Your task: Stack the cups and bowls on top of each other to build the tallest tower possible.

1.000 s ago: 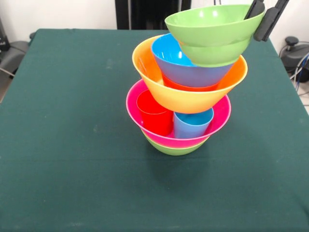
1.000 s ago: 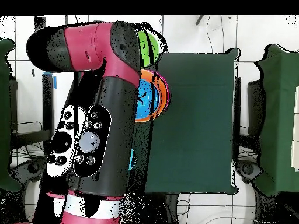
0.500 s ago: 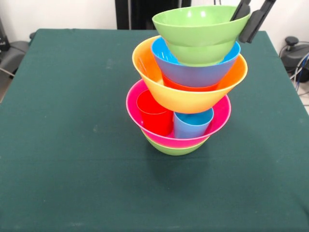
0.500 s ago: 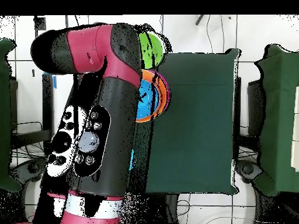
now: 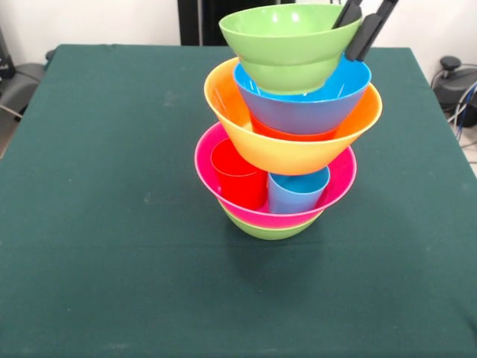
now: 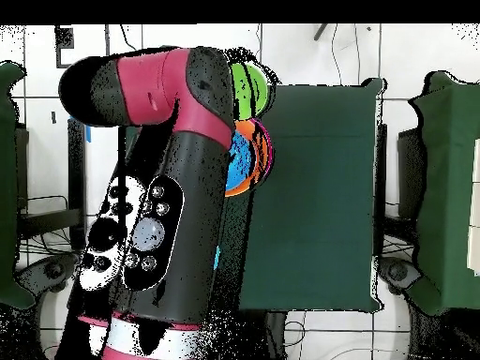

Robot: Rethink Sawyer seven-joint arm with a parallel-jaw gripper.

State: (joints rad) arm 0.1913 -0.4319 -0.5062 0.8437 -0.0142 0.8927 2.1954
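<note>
The red and black arm (image 6: 159,187) fills the left half of the overhead view, lying along the edge of the green table (image 5: 97,186) and hiding most of the pile beneath it. From the front only its end shows: the gripper (image 5: 363,26) comes down from the top edge at a slant, its 2 dark fingers (image 5: 370,31) pinched on the right rim of the green bowl (image 5: 287,45), 1 finger inside the rim and 1 outside.

The tower (image 5: 287,149) stands near the middle of the table. From the base up: a green bowl at the bottom (image 5: 270,230), then the large pink bowl (image 5: 223,186), which holds the red cup (image 5: 238,183) and the light blue cup (image 5: 297,192) side by side. On those rests the large yellow-orange bowl (image 5: 287,153), then a small orange bowl (image 5: 287,134) showing only as a strip, and the blue bowl (image 5: 302,108) nested in it.

The held green bowl hangs tilted at the very top, its base in the air off to one side of the blue bowl.
</note>
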